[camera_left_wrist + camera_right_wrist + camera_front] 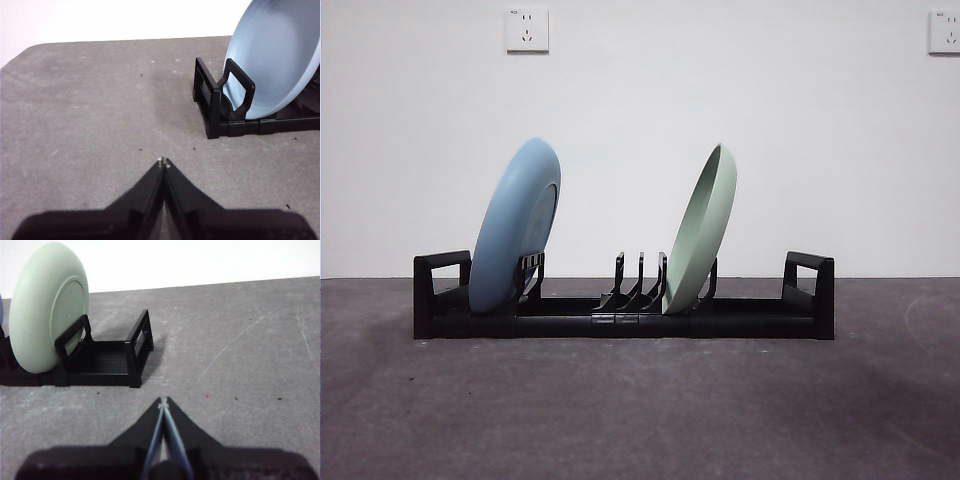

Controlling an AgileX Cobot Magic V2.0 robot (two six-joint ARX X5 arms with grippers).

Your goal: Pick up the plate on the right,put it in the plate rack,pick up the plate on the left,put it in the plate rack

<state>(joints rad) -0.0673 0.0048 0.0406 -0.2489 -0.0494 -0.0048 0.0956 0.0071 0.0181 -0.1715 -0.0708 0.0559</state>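
The plate rack (623, 312) spans the middle of the front frame, holding a blue plate (516, 227) at centre left and a green plate (701, 231) right of centre, both tilted. The left gripper (163, 162) and right gripper (163, 401) hover over the table (640, 410), jaws together, holding nothing.

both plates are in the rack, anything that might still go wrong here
The blue plate leans steeply near the plate rack end by its looped handle, so a bump might tip or slide it out. The green plate also stands tilted among the prongs and may shift if the rack is nudged. Both the left end effector and right end effector sit clear, shut.
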